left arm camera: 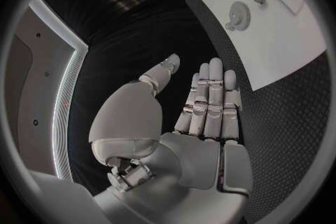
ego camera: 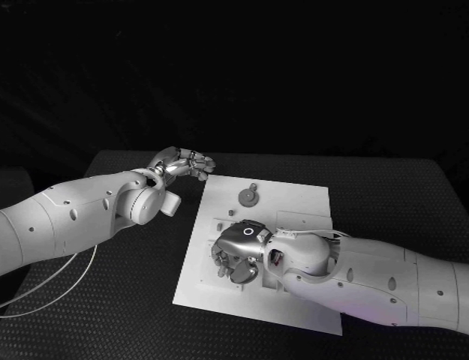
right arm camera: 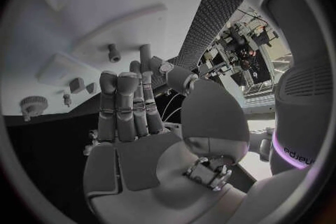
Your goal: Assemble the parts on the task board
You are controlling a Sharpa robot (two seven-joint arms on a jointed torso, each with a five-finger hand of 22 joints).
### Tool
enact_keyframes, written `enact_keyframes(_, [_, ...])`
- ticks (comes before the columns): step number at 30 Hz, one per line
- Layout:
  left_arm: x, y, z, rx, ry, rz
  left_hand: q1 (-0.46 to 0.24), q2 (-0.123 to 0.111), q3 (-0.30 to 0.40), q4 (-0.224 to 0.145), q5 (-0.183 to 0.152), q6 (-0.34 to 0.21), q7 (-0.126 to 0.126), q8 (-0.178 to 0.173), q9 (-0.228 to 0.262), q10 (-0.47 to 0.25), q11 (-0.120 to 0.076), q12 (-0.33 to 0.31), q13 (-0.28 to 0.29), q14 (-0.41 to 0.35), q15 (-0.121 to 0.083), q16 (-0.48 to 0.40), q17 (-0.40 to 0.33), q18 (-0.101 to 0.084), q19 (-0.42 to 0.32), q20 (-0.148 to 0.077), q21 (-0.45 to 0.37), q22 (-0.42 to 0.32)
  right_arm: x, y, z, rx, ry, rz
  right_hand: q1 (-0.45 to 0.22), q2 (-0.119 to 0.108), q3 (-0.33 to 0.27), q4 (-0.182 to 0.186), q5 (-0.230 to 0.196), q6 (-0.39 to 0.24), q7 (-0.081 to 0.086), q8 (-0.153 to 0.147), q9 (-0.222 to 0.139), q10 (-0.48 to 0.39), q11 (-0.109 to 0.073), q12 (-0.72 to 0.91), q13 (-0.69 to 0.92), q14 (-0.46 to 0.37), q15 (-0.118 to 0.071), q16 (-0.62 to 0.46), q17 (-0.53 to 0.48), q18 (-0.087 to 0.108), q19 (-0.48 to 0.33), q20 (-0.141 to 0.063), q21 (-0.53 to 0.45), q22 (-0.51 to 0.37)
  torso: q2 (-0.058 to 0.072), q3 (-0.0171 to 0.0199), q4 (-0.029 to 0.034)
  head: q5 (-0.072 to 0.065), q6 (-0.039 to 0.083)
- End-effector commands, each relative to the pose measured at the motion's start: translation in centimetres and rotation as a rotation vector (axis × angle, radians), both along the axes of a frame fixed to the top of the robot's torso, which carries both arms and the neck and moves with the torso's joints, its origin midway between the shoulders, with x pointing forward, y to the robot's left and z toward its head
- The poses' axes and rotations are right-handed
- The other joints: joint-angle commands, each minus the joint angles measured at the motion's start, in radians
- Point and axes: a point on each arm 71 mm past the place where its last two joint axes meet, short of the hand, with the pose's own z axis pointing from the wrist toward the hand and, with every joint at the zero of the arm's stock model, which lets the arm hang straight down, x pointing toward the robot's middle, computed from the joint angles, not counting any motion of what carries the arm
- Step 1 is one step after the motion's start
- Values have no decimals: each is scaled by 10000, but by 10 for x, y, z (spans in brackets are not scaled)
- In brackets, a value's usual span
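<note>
Left hand (ego camera: 180, 164) hovers off the task board's (ego camera: 299, 196) far left corner, over the dark surface (ego camera: 396, 187), fingers (left arm camera: 210, 95) straight and side by side, thumb apart, holding nothing. Right hand (ego camera: 239, 251) is down over the board's near left part, palm low, fingers (right arm camera: 122, 103) extended together; whether it pinches a part I cannot tell. A gear-shaped part (ego camera: 251, 196) sits on the board's far half, well apart from both hands, with small pegs (right arm camera: 113, 53) nearby.
</note>
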Motion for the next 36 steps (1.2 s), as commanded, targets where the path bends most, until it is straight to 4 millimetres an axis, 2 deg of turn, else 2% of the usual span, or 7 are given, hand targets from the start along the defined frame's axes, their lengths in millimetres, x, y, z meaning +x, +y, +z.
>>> enact_keyframes(1, [0, -2, 1, -112, -49, -138, 36, 2, 9, 54, 0, -64, -5, 17, -16, 43, 21, -35, -17, 84, -8, -56, 13, 131, 75, -16, -44, 12, 0, -2, -3, -310, -26, -3, 70, 112, 42, -21, 29, 68, 4, 43, 11, 343, -197, 40, 22, -51, -140, 25, 0, 317, 0, -57, 61, 17, 1, 8, -10, 24, -9])
enact_keyframes(11, [0, -3, 1, -115, -50, -145, 33, 3, 6, 58, 0, -67, -5, 19, -18, 42, 22, -38, -18, 86, -8, -63, 24, 130, 77, -15, -49, 17, -2, 4, -2, -358, -207, 110, 61, 102, 44, -31, 30, 65, 4, 42, 21, 335, -196, 45, 27, -52, -140, 27, 0, 317, -4, -58, 63, 21, -1, -6, 0, 8, 10])
enact_keyframes(20, [0, -3, 1, -113, -40, -150, 30, 2, 4, 61, -1, -70, -4, 21, -20, 43, 22, -41, -20, 86, -8, -69, 34, 130, 79, -15, -53, 20, -7, 11, -2, -437, -142, 354, 6, -55, 244, -4, 90, 91, -1, 21, 62, 312, -192, 86, 51, -47, -136, 33, -14, 317, -27, -39, 60, 36, -2, -17, 1, 0, 39])
enact_keyframes(26, [0, -2, 1, -101, -40, -116, 29, 1, 2, 62, -1, -73, -3, 20, -22, 42, 23, -43, -21, 87, -7, -73, 40, 130, 80, -15, -56, 22, -11, 14, -5, -591, 0, 486, -95, -83, 310, -25, 210, 101, 5, -29, 60, 270, -177, 89, 48, -54, -120, 26, -36, 317, -52, -12, 64, 55, 1, -27, -2, -8, 2])
enact_keyframes(31, [0, -2, 1, -104, -34, -125, 29, -1, 1, 63, -1, -75, -2, 21, -23, 42, 23, -44, -21, 87, -8, -76, 45, 130, 80, -15, -58, 24, -15, 14, -10, -727, 158, 582, -199, -136, 298, -74, 450, 100, 13, -85, 59, 227, -165, 94, 42, -71, -107, 22, -59, 317, -80, 5, 72, 79, -3, -21, 0, -16, 22])
enact_keyframes(36, [0, -1, 1, -93, -32, -97, 30, -2, 1, 63, -1, -75, -2, 21, -24, 43, 23, -45, -21, 87, -8, -79, 49, 130, 81, -15, -60, 25, -15, 14, -12, -731, 307, 570, -461, -356, -256, -134, 1072, -13, 65, -204, 62, 54, -113, 51, 13, -140, -54, 8, -99, 317, -166, 31, 77, 122, 3, -6, -9, -5, 4])
